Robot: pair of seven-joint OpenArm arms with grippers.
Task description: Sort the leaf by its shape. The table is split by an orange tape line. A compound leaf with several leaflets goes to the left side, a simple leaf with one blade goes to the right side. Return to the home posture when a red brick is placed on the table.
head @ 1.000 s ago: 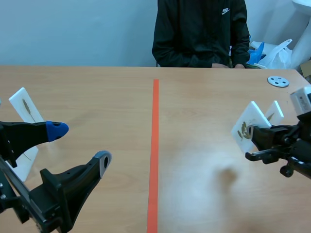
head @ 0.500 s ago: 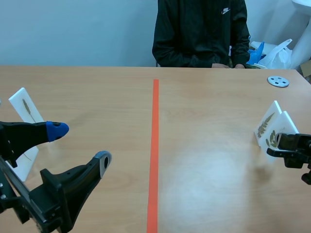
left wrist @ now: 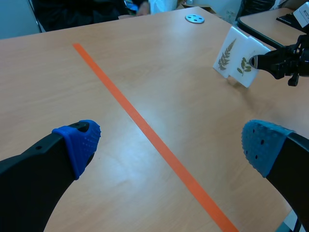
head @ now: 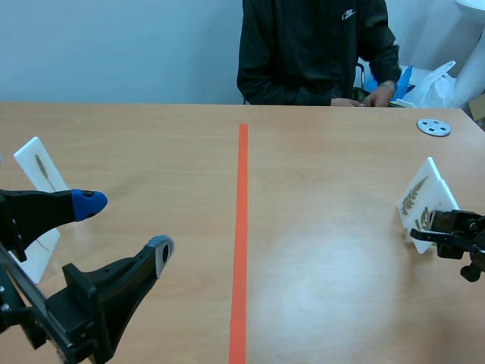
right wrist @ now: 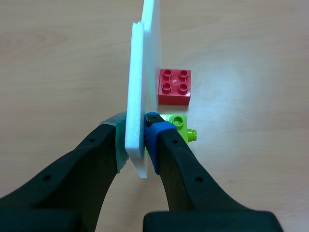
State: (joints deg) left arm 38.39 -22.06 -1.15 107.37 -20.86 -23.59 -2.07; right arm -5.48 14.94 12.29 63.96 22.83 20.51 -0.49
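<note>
Right gripper [right wrist: 136, 141]: clamped on a standing white leaf card [right wrist: 139, 72], right of the orange tape line [head: 241, 227], beside a fern card [head: 415, 191]. Left gripper [left wrist: 169, 145]: fingers spread wide, at the table's left.

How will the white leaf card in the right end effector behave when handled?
Probably stiff: the leaf card looks flat and straight in the right end effector. It resembles thin foam board, so likely light. On its narrow edge it may tip easily.
</note>
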